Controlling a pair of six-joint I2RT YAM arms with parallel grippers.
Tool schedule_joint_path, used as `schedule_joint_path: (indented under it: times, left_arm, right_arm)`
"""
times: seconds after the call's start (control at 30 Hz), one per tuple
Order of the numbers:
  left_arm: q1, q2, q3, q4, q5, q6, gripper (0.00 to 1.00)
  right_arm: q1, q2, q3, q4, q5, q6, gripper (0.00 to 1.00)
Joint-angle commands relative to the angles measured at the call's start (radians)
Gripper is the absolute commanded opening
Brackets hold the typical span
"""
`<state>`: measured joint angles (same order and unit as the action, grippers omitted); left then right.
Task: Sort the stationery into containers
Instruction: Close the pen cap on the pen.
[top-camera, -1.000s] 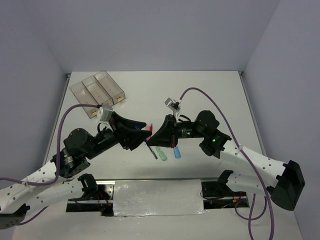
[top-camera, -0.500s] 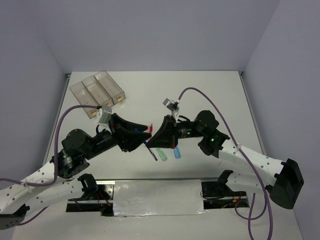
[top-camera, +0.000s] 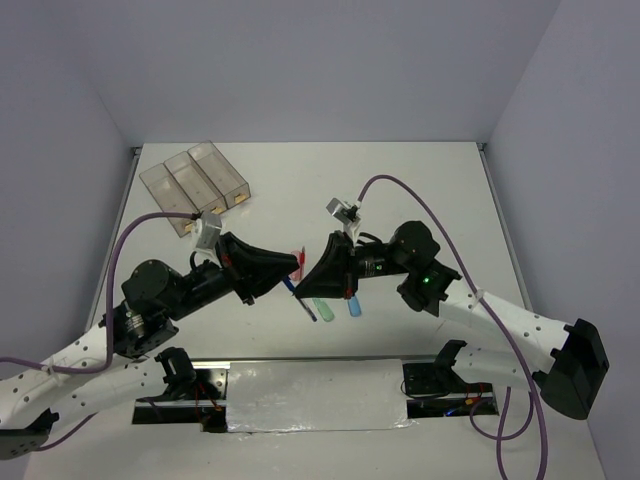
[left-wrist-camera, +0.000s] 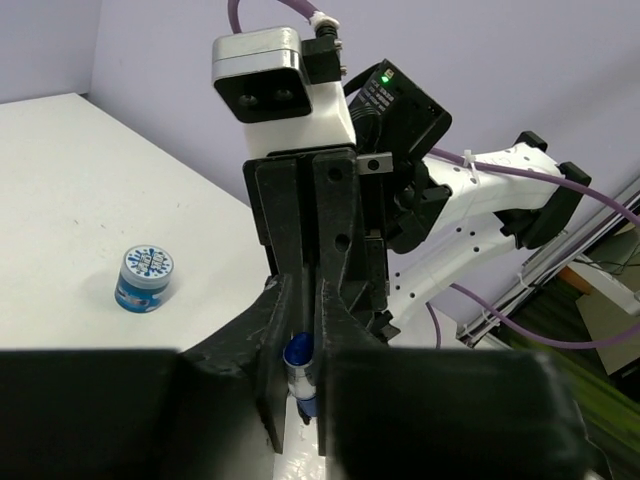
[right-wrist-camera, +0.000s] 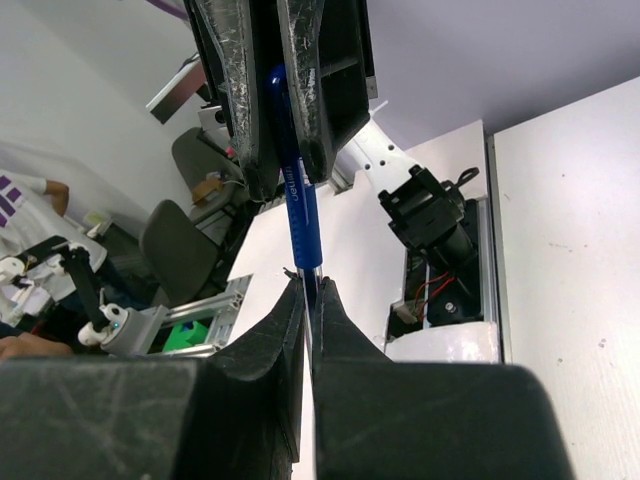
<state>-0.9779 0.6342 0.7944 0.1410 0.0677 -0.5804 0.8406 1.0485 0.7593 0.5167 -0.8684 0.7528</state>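
Observation:
A blue pen (top-camera: 302, 302) is held above the table between my two grippers, which face each other tip to tip. My left gripper (top-camera: 292, 270) is shut on its capped end (left-wrist-camera: 298, 362). My right gripper (top-camera: 306, 289) is shut on it partway along, and the blue barrel (right-wrist-camera: 296, 200) runs up into the left fingers (right-wrist-camera: 240, 90). A red pen (top-camera: 297, 257) shows just behind the tips. A green bar (top-camera: 322, 304) and a blue bar (top-camera: 353, 306) lie under the right gripper. The three clear containers (top-camera: 195, 184) stand at the far left.
A blue-white patterned jar (left-wrist-camera: 143, 279) stands on the white table in the left wrist view; it is hidden in the top view. The right arm's purple cable (top-camera: 420, 195) loops above the table. A silver plate (top-camera: 315, 394) lies at the near edge.
My left gripper has closed on the blue pen; my right gripper is still shut on it. More of the red pen shows behind the tips.

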Motion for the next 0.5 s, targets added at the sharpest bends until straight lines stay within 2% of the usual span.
schedule_joint_path:
  times: [0.0,0.07,0.47]
  left_arm:
    - [-0.004,-0.005,0.008,0.066,0.018,0.019,0.15]
    - [-0.004,0.004,0.011,0.068,0.023,0.017,0.00]
    - [-0.004,0.035,-0.060,0.183,0.061,-0.032,0.00]
  right_arm:
    - [0.003,-0.013,0.029,0.048,0.003,0.005,0.00]
    - [0.003,-0.007,0.031,0.055,-0.001,0.011,0.00]
    - [0.003,0.005,0.100,0.124,0.052,0.033,0.00]
